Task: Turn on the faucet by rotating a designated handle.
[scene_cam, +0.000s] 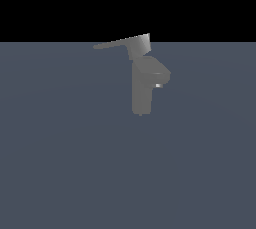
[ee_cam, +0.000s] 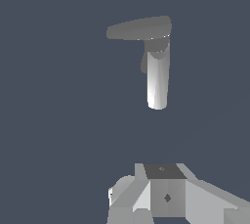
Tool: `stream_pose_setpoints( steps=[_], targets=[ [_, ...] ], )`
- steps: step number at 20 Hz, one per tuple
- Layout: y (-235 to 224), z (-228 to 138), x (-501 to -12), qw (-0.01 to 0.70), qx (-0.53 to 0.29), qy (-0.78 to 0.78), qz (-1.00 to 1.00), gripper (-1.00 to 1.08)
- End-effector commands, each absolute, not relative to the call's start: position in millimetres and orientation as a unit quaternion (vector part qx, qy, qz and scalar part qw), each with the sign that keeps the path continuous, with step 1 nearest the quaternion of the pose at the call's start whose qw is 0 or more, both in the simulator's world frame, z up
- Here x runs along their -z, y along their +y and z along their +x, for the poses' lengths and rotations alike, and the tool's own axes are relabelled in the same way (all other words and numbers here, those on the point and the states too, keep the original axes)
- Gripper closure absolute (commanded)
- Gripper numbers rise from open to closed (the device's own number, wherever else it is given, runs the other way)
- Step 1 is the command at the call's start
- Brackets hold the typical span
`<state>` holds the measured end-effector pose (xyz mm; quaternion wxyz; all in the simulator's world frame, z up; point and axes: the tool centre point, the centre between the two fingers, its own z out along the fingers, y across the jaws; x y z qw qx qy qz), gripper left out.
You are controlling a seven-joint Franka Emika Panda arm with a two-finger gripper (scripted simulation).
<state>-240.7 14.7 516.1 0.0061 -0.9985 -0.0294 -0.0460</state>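
Observation:
The matte grey faucet (scene_cam: 141,90) stands upright on the flat grey-blue floor (scene_cam: 60,163), with a short rounded spout (scene_cam: 159,72) and a small bright nozzle tip (scene_cam: 158,85) facing the exterior view's right. The handle (scene_cam: 119,44), a long thin flat lever, tapers from a blocky cap (scene_cam: 142,45) towards the exterior view's left. In the wrist view the faucet column (ee_cam: 157,78) and handle (ee_cam: 139,27) lie well ahead of my gripper (ee_cam: 163,170). Only white and grey parts of the gripper show at the picture's edge, apart from the faucet and holding nothing. My gripper is out of the exterior view.
Only the flat grey-blue floor surrounds the faucet, under a black background (scene_cam: 128,3) beyond the floor's far edge.

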Motion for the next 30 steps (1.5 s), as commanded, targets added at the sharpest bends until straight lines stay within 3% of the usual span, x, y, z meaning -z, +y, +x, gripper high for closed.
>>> stream_pose_setpoints(
  steps=[1,15,30],
  targets=[
    [14.6,-240.7,-516.1,0.006,0.046,-0.029,-0.998,1.08],
    [34.3,-227.8,-501.9,0.001,0.039,0.023,-0.999,1.08],
    [82.1,-180.8,-459.5,-0.013,0.017,0.171,-0.985,1.08]
  ],
)
